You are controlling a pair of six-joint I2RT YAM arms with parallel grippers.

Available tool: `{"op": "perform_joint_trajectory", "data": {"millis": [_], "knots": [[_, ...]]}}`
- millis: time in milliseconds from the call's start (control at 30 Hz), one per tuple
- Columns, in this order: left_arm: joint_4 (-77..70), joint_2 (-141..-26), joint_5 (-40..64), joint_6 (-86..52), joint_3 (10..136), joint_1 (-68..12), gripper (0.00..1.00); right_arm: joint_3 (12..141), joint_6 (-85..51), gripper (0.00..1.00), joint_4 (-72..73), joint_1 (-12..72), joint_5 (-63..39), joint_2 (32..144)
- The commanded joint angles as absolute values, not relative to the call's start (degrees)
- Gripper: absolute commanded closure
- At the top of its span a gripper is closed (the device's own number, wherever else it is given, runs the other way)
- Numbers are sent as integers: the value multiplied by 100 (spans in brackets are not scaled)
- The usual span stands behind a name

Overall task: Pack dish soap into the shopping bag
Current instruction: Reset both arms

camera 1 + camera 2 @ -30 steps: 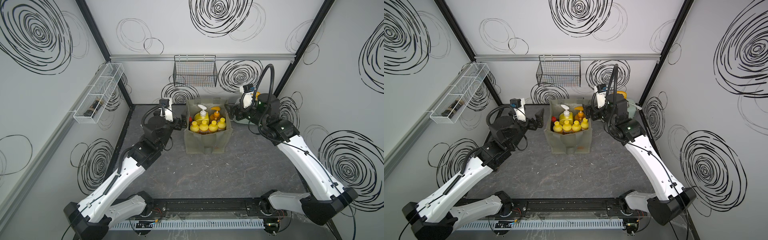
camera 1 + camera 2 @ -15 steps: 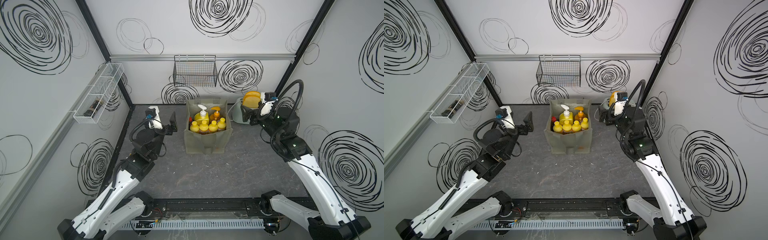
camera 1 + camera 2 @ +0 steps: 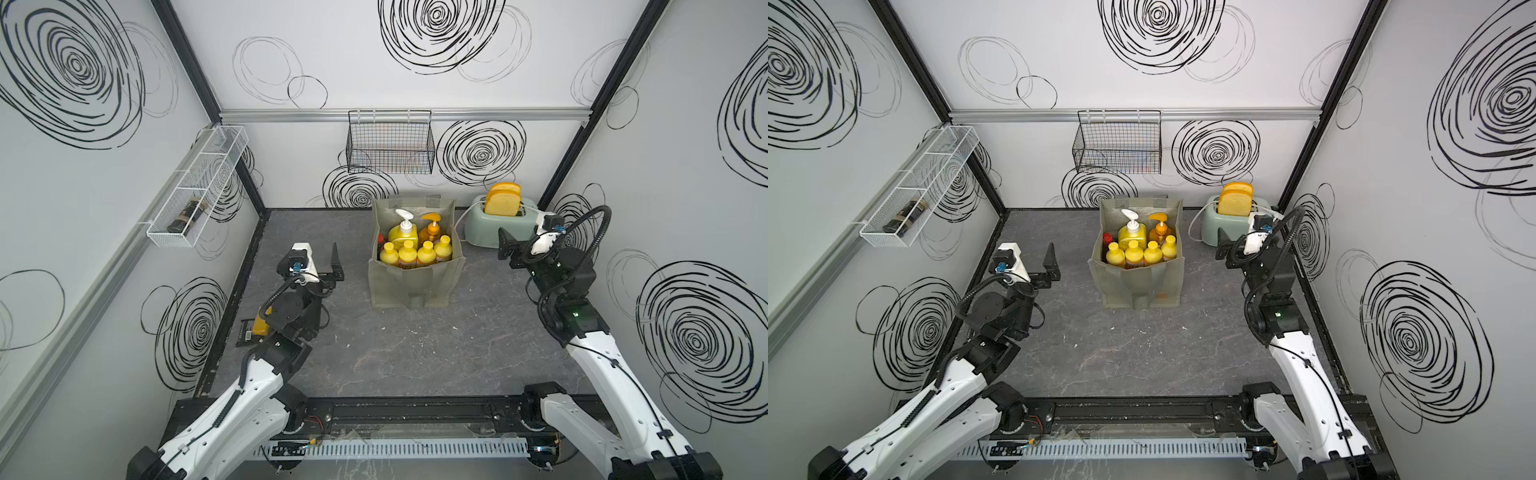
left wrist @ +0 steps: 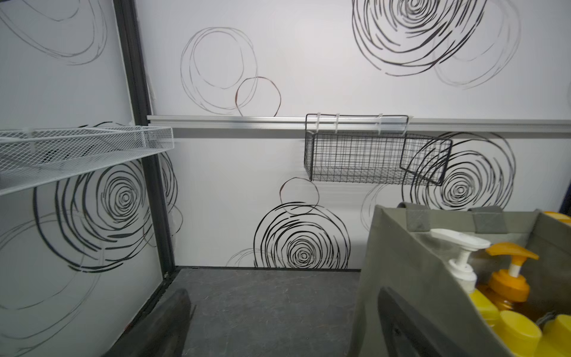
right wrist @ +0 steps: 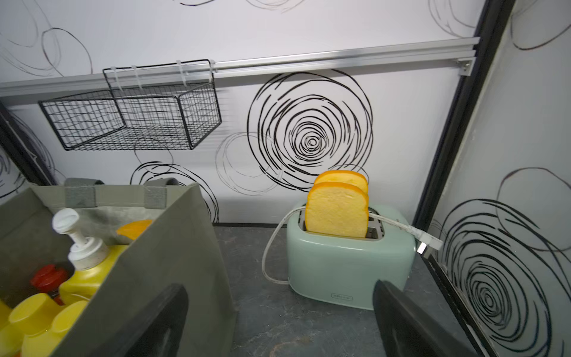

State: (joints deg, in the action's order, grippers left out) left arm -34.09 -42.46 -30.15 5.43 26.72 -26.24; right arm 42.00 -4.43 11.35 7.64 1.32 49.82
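Note:
The grey-green shopping bag (image 3: pixel 415 286) (image 3: pixel 1138 286) stands upright at the back middle of the table. Inside stand the dish soap bottles: a big yellow white-pump one (image 3: pixel 402 237), an amber orange-pump one (image 3: pixel 432 232), a row of small yellow-capped ones (image 3: pixel 415 253) and a red-capped one (image 3: pixel 380 240) at the bag's left wall. My left gripper (image 3: pixel 320 266) (image 4: pixel 284 324) hangs open and holds nothing, left of the bag and apart from it. My right gripper (image 3: pixel 523 249) (image 5: pixel 284 321) is open and holds nothing, right of the bag and in front of the toaster.
A mint toaster (image 3: pixel 494 228) with two bread slices and a loose white cord stands at the back right. A black wire basket (image 3: pixel 390 145) hangs on the back wall. A white mesh shelf (image 3: pixel 199 183) on the left wall holds a dark jar (image 3: pixel 187 214). A yellow-and-black item (image 3: pixel 257 328) lies by the table's left edge.
Both arms have drawn back from the bag: the left one leftward and toward the front, the right one rightward in front of the toaster. Both grippers stay open. The bag has not moved.

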Motion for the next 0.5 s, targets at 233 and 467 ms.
{"op": "perform_joint_trajectory", "data": {"millis": [233, 467], "knots": [[-6321, -4860, -4278, 906, 990, -2311, 4, 2864, -140, 3, 3100, 435, 562, 4738], [-7667, -5318, -3052, 1125, -21, -1744, 4, 2190, -66, 3, 3720, 431, 1042, 4775]]}}
